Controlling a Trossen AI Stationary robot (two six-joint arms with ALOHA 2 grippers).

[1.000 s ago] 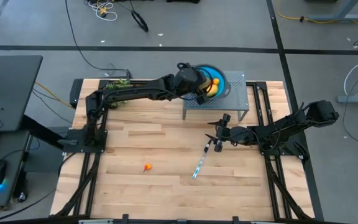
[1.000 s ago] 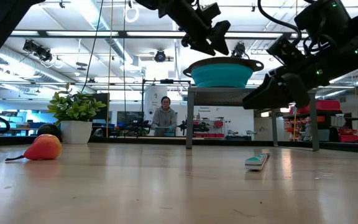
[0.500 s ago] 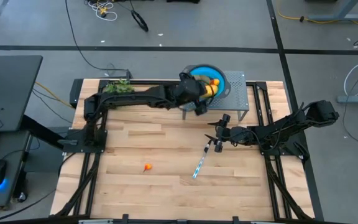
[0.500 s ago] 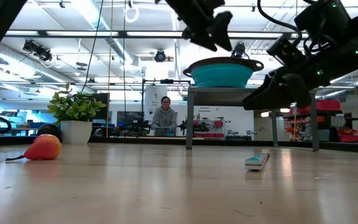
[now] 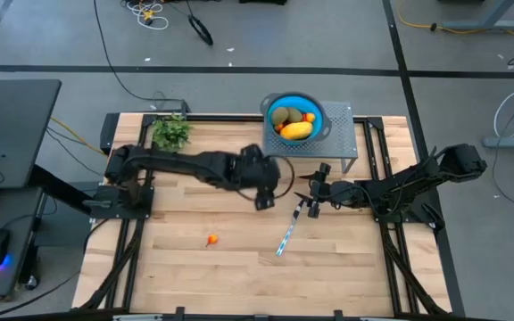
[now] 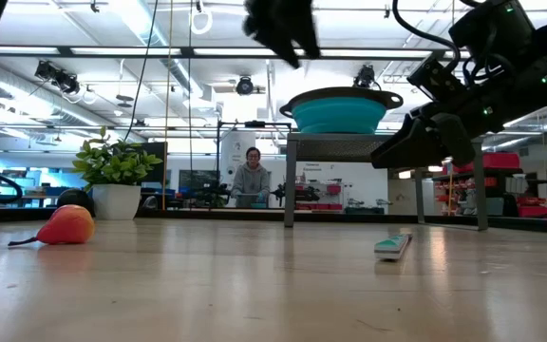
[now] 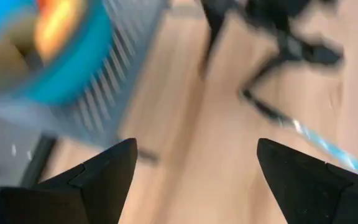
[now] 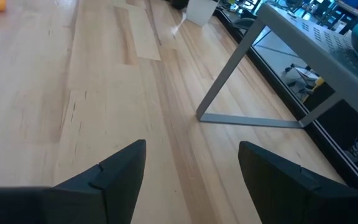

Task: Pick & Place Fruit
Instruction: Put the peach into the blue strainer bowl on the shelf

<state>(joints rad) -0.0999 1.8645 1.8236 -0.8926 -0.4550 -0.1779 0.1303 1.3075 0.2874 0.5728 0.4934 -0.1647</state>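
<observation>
The blue bowl [image 5: 294,119] stands on a grey metal stand [image 5: 333,143] at the table's far side. It holds a yellow-orange oblong fruit [image 5: 296,130], two olive-brown kiwi-like ovals [image 5: 281,114] and orange-red bits [image 5: 308,117]. One small orange-red fruit [image 5: 211,240] lies on the table toward the near left, and shows again in the low view [image 6: 67,225]. My left gripper [image 5: 266,196] is open and empty, near the table's middle and high above it [image 6: 278,28]. My right gripper [image 5: 315,192] is open and waits just to its right.
A slim silver-blue utensil [image 5: 288,234] lies on the wood in front of my right gripper. A potted green plant [image 5: 171,132] stands at the far left edge. The stand's legs [image 8: 229,81] rise close to my right gripper. A person sits far behind the table [image 6: 252,176].
My left gripper has drawn back from above the bowl toward the table's near edge and somewhat left, ending over the table's middle with its fingers open. The bowl and its fruit now show uncovered.
</observation>
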